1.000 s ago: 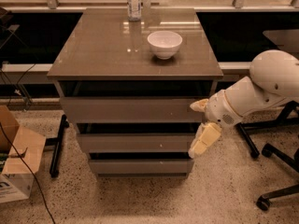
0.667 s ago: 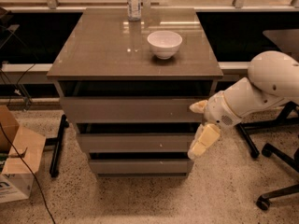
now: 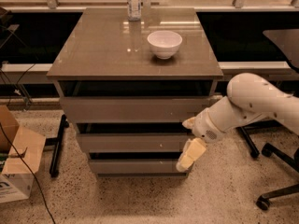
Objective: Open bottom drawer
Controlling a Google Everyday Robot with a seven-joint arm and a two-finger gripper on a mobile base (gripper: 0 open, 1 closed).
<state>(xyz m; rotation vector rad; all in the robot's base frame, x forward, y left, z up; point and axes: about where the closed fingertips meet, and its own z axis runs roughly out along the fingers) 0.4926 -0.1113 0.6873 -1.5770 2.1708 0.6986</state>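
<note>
1. One small shift: the gripper (image 3: 184,144) is sitting lower and further left than a second ago. Its lower finger (image 3: 189,155) is now reaching down to the right end of the bottom drawer (image 3: 138,166).
2. The fingers are standing apart and gripping nothing. The upper one is showing just under the top drawer (image 3: 135,109), at its right end.
3. The bottom drawer is lying lowest in the stack, just above the floor. Its front is looking unmoved, so I am judging it not yet pulled.
4. I am reading this as the approach closing: the arm is lining up on the drawer's right edge, with the pull not yet begun.
5. Counting:
   - three drawers, the middle drawer (image 3: 131,143) between the other two
   - one white bowl (image 3: 164,43) and one tall container (image 3: 134,3) on the cabinet top (image 3: 98,50)
   - one cardboard box (image 3: 16,171) on the floor at left
   - one gripper
</note>
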